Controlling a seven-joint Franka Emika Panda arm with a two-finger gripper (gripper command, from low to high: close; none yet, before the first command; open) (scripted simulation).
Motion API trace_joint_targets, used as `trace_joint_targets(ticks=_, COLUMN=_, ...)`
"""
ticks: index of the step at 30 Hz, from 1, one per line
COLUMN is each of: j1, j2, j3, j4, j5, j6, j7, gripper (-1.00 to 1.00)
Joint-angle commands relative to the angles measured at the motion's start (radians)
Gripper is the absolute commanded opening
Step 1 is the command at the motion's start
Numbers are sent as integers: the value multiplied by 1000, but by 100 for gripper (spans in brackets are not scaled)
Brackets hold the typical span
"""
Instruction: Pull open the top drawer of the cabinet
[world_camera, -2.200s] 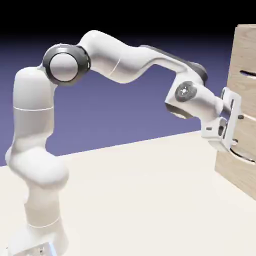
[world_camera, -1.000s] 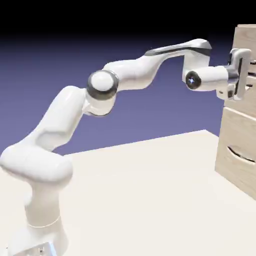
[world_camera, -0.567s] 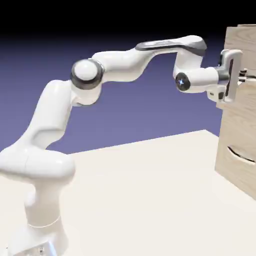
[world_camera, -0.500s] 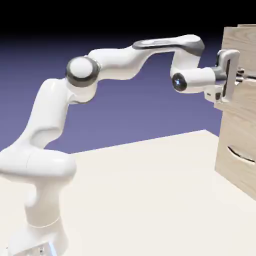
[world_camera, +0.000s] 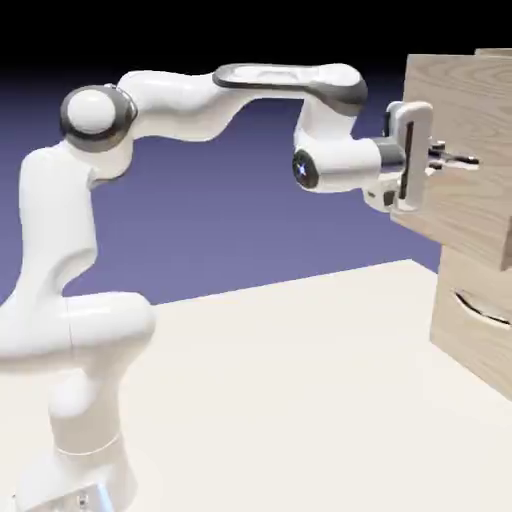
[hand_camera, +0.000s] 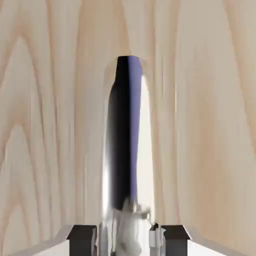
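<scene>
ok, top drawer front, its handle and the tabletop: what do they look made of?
Top drawer front: pale wood or wood-look laminate, going by the streaky grain; sheen looks low.
Handle: likely polished metal, since it mirrors dark, blue-violet and white bands.
Tabletop: smooth, cream, no grain or texture showing. Could be painted board or plastic; can't tell which.

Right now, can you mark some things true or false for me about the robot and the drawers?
1. The top drawer is pulled out past the lower drawer. True.
2. The gripper is at the lower drawer's handle. False: it is closed on the top drawer's handle.
3. The lower drawer is shut. True.
4. The robot arm is black all over. False: it is mostly white, with some dark parts.
5. The cabinet is made of blue metal. False: its fronts show pale wood grain.
</scene>
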Motion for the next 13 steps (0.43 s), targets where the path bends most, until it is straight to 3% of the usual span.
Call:
trace_joint_targets(ticks=1, j1=36, j2=5, j3=-33, j4=-25, j5=-2, j6=-4, j7=1, gripper=-100)
trace_joint_targets(ticks=10, j1=343, j2=110, j3=-308, j4=-258, j5=-46, j6=-43, j7=60, gripper=-100)
trace_joint_targets(ticks=11, j1=343, j2=110, j3=-309, j4=-258, j5=-46, j6=-43, j7=60, gripper=100)
trace_joint_targets(ticks=13, j1=380, j2=128, j3=-339, j4=-287, j5=-56, j6=-44, j7=69, gripper=100)
